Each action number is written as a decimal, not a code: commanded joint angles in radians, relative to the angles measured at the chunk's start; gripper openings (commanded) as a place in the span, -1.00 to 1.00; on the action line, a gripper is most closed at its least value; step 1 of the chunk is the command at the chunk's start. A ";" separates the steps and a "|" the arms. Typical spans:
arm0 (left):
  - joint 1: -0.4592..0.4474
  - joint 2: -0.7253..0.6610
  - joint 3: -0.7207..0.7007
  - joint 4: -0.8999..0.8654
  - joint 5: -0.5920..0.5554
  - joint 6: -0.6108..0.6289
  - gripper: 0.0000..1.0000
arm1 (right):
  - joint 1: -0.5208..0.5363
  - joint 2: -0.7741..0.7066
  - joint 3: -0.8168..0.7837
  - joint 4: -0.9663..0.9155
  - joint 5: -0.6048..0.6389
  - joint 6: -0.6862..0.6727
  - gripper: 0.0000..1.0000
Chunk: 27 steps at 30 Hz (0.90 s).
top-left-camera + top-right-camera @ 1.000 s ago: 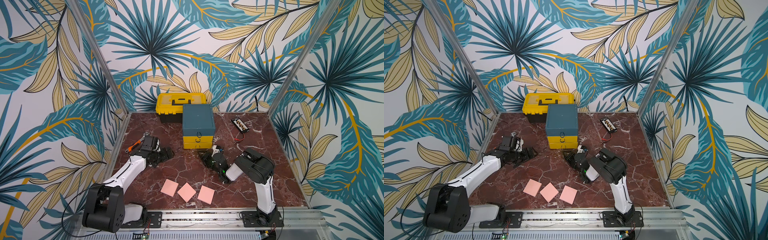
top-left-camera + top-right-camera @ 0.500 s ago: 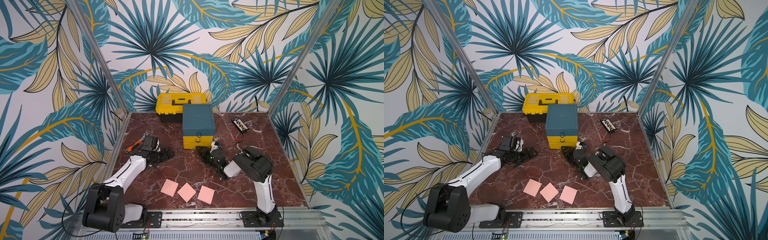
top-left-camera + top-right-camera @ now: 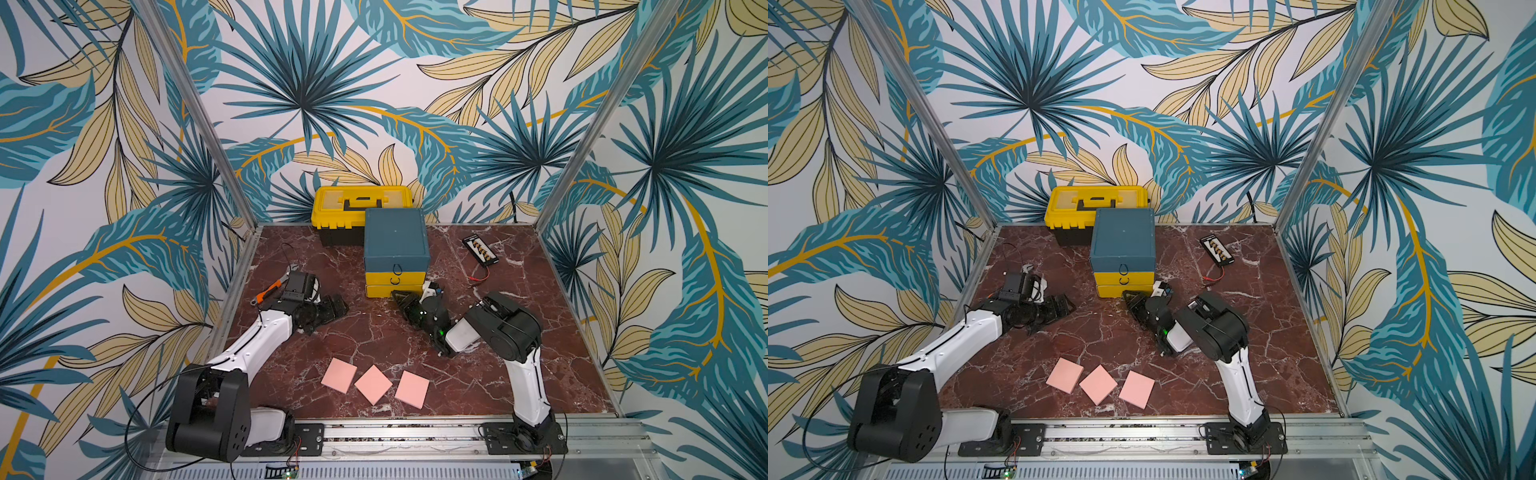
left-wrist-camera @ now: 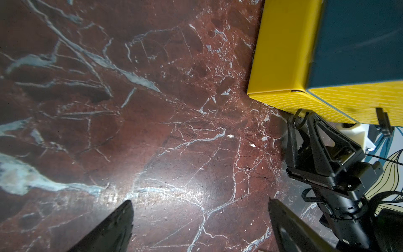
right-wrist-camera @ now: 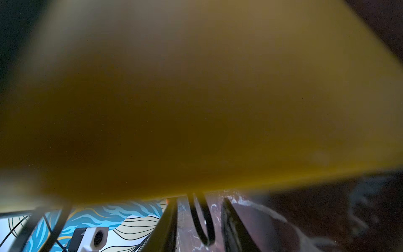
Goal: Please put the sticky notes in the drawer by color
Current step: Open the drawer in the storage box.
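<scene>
Three pink sticky notes lie flat in a row near the table's front, also seen in a top view. The drawer is a teal cabinet with two yellow drawers below, all pushed in. My right gripper is at the bottom yellow drawer. Its black loop pull hangs between the two fingers, with a gap on each side, so the right gripper is open. My left gripper stands wide open and empty, low over bare marble left of the drawer.
A yellow toolbox stands behind the drawer at the back wall. An orange-handled wrench lies by the left edge behind my left arm. A black connector board with a red wire is at the back right.
My right gripper has crept forward to the bottom drawer's front and its fingers have drawn closer together around the loop pull. The left arm has not moved.
</scene>
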 commanded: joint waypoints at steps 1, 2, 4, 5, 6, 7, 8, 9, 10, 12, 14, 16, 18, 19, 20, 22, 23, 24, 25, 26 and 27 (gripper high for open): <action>0.010 0.005 0.000 0.024 0.007 0.014 0.95 | 0.006 0.028 0.028 0.020 -0.024 0.005 -0.36; 0.010 0.005 0.001 0.024 0.007 0.015 0.96 | 0.006 0.029 0.029 0.022 -0.024 0.005 -0.38; 0.012 0.007 0.001 0.025 0.008 0.016 0.95 | 0.006 0.029 0.028 0.025 -0.022 0.005 -0.47; 0.011 0.006 0.001 0.025 0.009 0.015 0.95 | 0.005 0.027 0.028 0.027 -0.021 0.005 -0.49; 0.011 0.008 0.001 0.027 0.011 0.015 0.95 | 0.006 0.026 0.027 0.027 -0.022 0.006 -0.53; 0.012 0.009 0.002 0.027 0.013 0.015 0.95 | 0.005 0.024 0.025 0.027 -0.022 0.004 -0.57; 0.012 0.008 0.001 0.027 0.012 0.015 0.95 | 0.006 0.021 0.024 0.027 -0.021 0.003 -0.62; 0.012 0.008 0.001 0.027 0.012 0.014 0.95 | 0.006 0.020 0.022 0.027 -0.019 0.003 -0.65; 0.012 0.008 0.001 0.025 0.012 0.015 0.95 | 0.006 0.019 0.021 0.027 -0.018 0.003 -0.68; 0.013 0.006 0.003 0.024 0.011 0.016 0.95 | 0.005 0.016 0.019 0.030 -0.018 0.001 -0.77; 0.014 0.006 0.003 0.022 0.007 0.015 0.95 | 0.006 0.017 0.015 0.032 -0.018 0.004 -0.82; 0.013 0.004 0.003 0.021 0.010 0.016 0.95 | 0.006 0.014 0.010 0.039 -0.019 0.005 -0.90; 0.013 0.003 0.003 0.017 0.010 0.015 0.95 | 0.005 0.009 -0.001 0.054 -0.019 0.009 -0.94; 0.013 -0.001 0.003 0.017 0.009 0.015 0.95 | 0.007 0.005 -0.008 0.058 -0.019 0.007 -0.96; 0.014 -0.003 0.003 0.015 0.009 0.015 0.95 | 0.007 -0.001 -0.014 0.059 -0.019 0.007 -0.96; 0.013 -0.010 0.001 0.012 0.008 0.013 0.95 | 0.009 -0.014 -0.032 0.062 -0.018 0.006 -0.97; 0.013 -0.017 0.000 0.010 0.009 0.012 0.95 | 0.012 -0.019 -0.043 0.067 -0.016 0.005 -0.97; 0.013 -0.023 0.000 0.009 0.008 0.012 0.95 | 0.012 -0.023 -0.050 0.071 -0.015 0.007 -0.97; 0.014 -0.029 -0.003 0.007 0.009 0.009 0.95 | 0.014 -0.029 -0.061 0.078 -0.013 0.006 -0.97; 0.014 -0.036 -0.004 0.003 0.007 0.009 0.95 | 0.017 -0.033 -0.070 0.087 -0.012 0.006 -0.97; 0.013 -0.041 -0.005 0.000 0.008 0.009 0.95 | 0.019 -0.037 -0.079 0.090 -0.010 0.007 -0.97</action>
